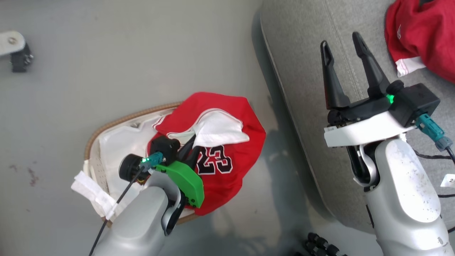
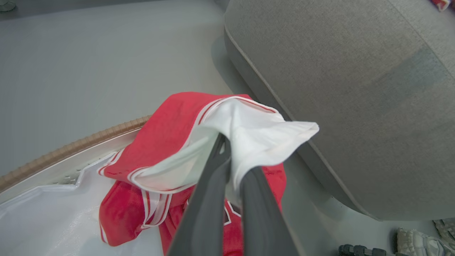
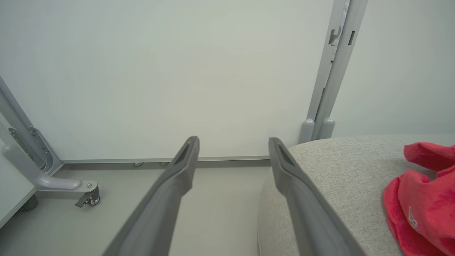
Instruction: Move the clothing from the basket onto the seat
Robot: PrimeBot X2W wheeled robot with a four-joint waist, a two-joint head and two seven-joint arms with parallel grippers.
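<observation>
Down low, the left tool (image 1: pixel 193 140) (image 2: pixel 227 156) is pressed together on the jersey (image 1: pixel 220 103) (image 2: pixel 170 124), its 2 dark fingers pinching a white fold of the fabric. The jersey lies bunched under that grip, red with white trim, the black-and-white 23 showing just below the fingers in the head view. It lies over the right end of the basket (image 1: pixel 117 122) (image 2: pixel 71 145), spilling past the woven rim. The white liner (image 1: pixel 117 142) (image 2: pixel 53 213) shows bare in the rest of the basket, which sits on the grey floor (image 1: pixel 106 53) just beside the sofa (image 1: pixel 302 53) (image 2: pixel 337 71) (image 3: pixel 337 170).

Over on the right, the right tool (image 1: pixel 340 41) (image 3: pixel 233 142) is spread wide with nothing between its fingers, poised over the sofa's rounded edge. Further back on the cushion lies the red garment (image 1: pixel 426 39) (image 3: pixel 426 199), crumpled, well apart from the tool. Beyond it all stands a pale wall (image 3: pixel 177 71).
</observation>
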